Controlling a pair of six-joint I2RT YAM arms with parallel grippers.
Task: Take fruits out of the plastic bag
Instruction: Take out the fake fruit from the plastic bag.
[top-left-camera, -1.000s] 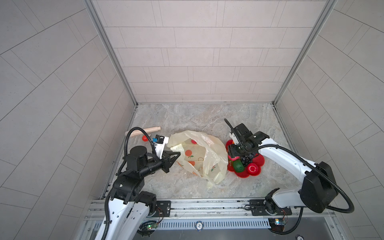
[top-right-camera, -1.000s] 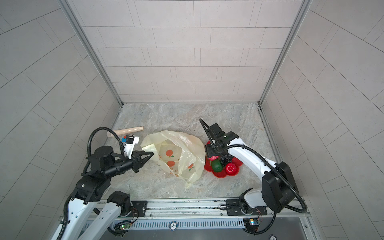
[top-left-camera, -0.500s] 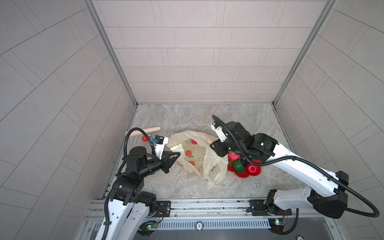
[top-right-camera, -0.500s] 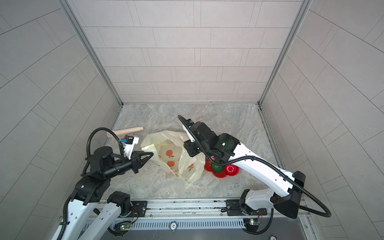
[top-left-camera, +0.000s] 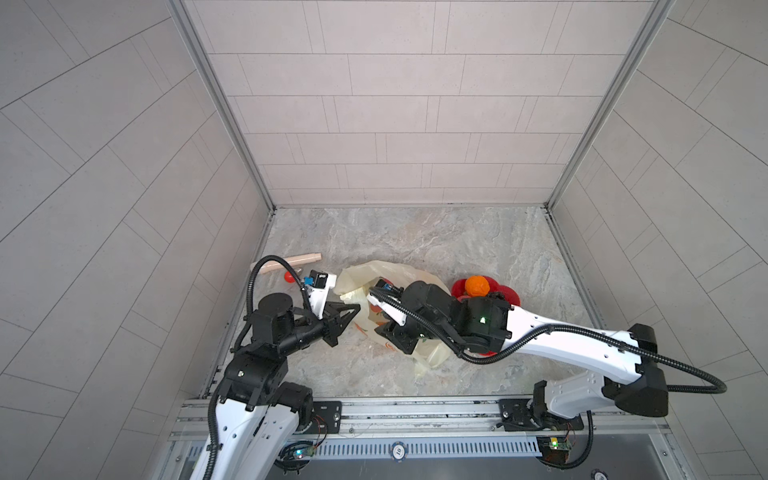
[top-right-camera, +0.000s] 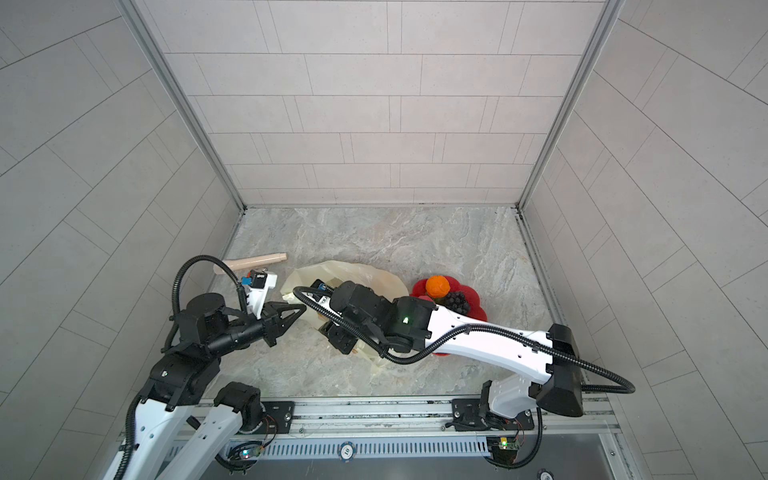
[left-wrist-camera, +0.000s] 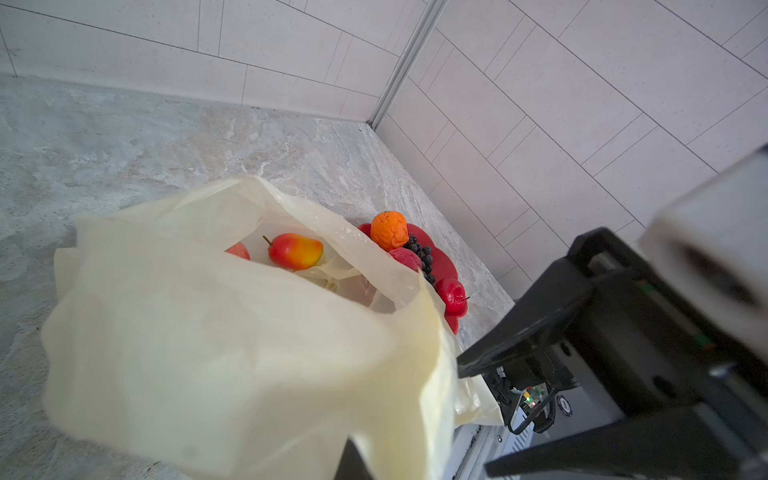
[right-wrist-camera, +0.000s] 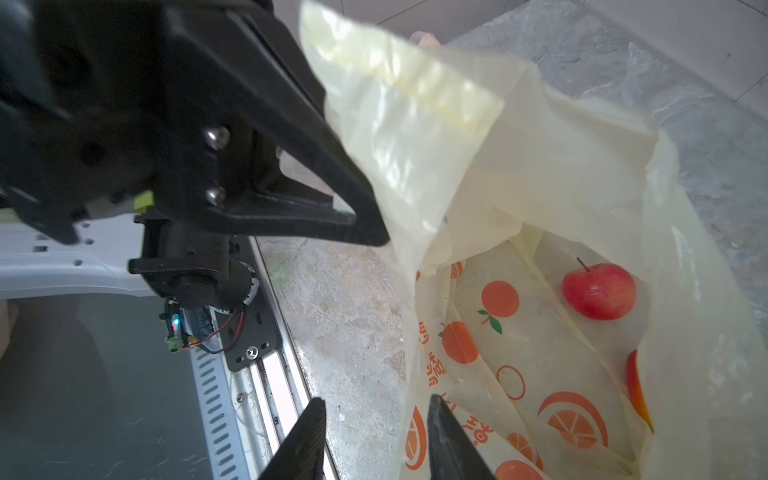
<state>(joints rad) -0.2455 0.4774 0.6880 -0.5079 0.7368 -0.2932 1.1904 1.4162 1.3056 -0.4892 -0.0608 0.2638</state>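
The plastic bag (top-left-camera: 384, 272) lies crumpled on the marble table (top-left-camera: 436, 241), in the lower middle of both top views. Its mouth is held open on its left side. The left gripper (top-left-camera: 354, 309) reaches in from the lower left. Its fingers are together, clamped on the bag's rim, and the right wrist view shows that rim held up off the table.

The right arm stretches across from the lower right, with its wrist over the bag. The right gripper (right-wrist-camera: 376, 415) has its fingers apart at the bag's printed edge, and nothing is gripped between them.

Inside the bag sit a red apple-like fruit (right-wrist-camera: 598, 291) and a red-and-yellow fruit (left-wrist-camera: 295, 251), near each other.

Just right of the bag, a red flower-shaped plate (top-left-camera: 505, 291) carries five fruits, all bunched close together — an orange (top-left-camera: 476, 286), a dark purple grape bunch (top-right-camera: 457, 302), a pink wrinkly fruit (left-wrist-camera: 405, 259), a red round fruit (left-wrist-camera: 453, 293) and a green round fruit now hidden from view.

At the table's left edge, above the left gripper in the frame, a wooden rod (top-left-camera: 293, 262) lies beside a small red ball (top-left-camera: 287, 276).
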